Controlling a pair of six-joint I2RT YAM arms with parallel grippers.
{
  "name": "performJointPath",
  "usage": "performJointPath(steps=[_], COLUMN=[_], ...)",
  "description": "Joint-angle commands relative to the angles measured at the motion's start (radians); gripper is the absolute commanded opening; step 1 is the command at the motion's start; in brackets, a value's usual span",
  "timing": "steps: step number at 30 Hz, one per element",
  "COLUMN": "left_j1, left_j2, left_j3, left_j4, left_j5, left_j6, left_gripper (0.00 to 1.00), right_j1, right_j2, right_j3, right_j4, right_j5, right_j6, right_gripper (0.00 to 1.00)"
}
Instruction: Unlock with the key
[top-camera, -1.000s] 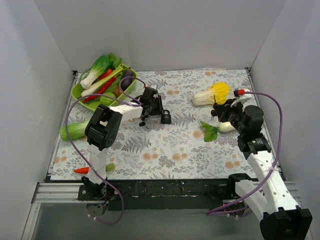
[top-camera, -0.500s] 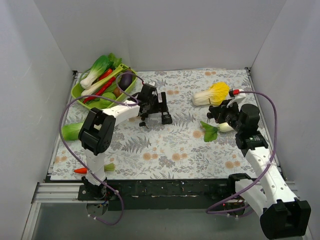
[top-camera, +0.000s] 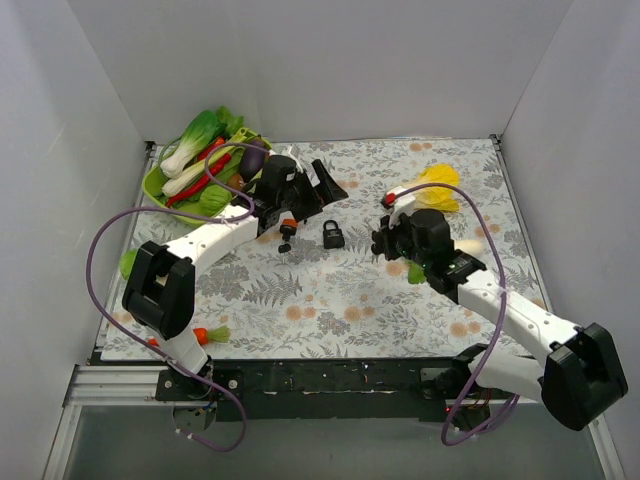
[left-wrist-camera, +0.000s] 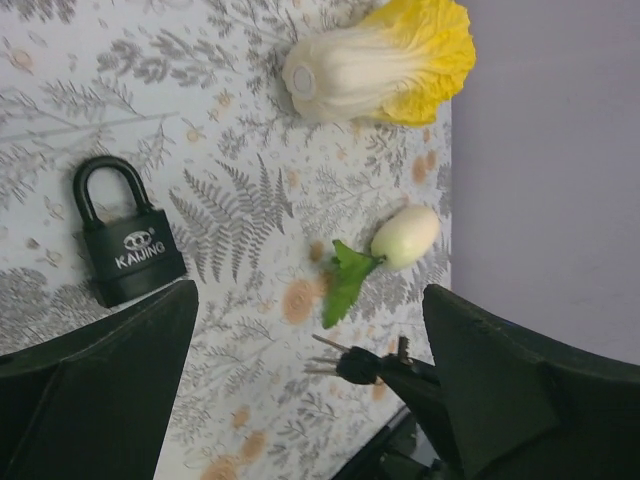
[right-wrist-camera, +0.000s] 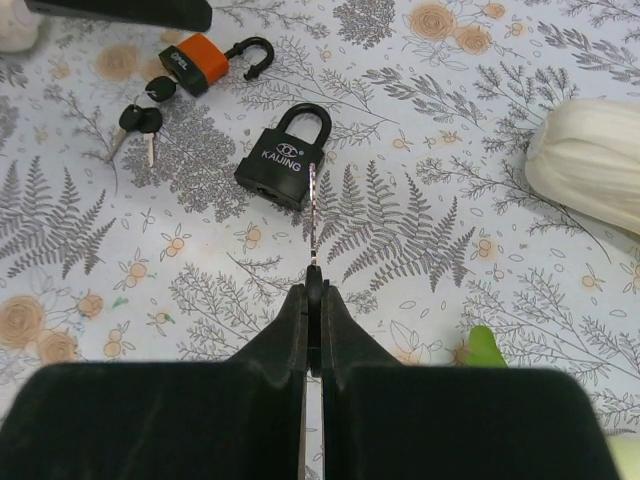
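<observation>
A black padlock (top-camera: 333, 235) (left-wrist-camera: 125, 250) (right-wrist-camera: 285, 160) lies flat on the flowered mat with its shackle closed. My right gripper (right-wrist-camera: 314, 292) (top-camera: 380, 240) is shut on a key (right-wrist-camera: 312, 210) (left-wrist-camera: 350, 366). The key's blade points at the padlock's body, with its tip still well above and to the right of it. My left gripper (top-camera: 325, 197) (left-wrist-camera: 310, 292) hovers behind the padlock, open and holding nothing. An orange padlock (right-wrist-camera: 195, 62) (top-camera: 287, 224) with its shackle swung open lies to the left, with a bunch of keys (right-wrist-camera: 140, 120) beside it.
A green tray (top-camera: 157, 186) of vegetables stands at the back left. A napa cabbage (top-camera: 428, 186) (left-wrist-camera: 380, 60) and a white radish with a leaf (left-wrist-camera: 400, 240) lie on the right. A bok choy (top-camera: 128, 262) and a carrot (top-camera: 205, 333) lie near the left edge.
My left gripper has opened, let go of the black padlock and drawn back from it. My right arm has swung left and brought the key nearer to the padlock.
</observation>
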Motion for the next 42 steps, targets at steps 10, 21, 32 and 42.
performJointPath(steps=[10,21,32,42], left_j1=[-0.008,-0.010,-0.010,-0.008], left_j2=[0.008,-0.001,-0.005,0.005], left_j3=[-0.099,-0.169,-0.197,-0.200], left_j4=[0.061,0.118,0.184,0.199], left_j5=[0.198,0.169,0.145,0.166], left_j6=[-0.304,-0.376,-0.439,-0.454], left_gripper=[0.93,0.79,0.50,0.27], right_j1=[0.268,0.379,0.422,0.437], right_j2=[0.281,0.412,0.441,0.466], right_j3=[0.235,0.304,0.291,0.260], right_j4=[0.093,0.135,0.170,0.233], right_j5=[0.475,0.629,0.670,0.716], right_j6=[-0.261,-0.365,-0.400,-0.478], right_gripper=[0.01,0.01,0.01,0.01])
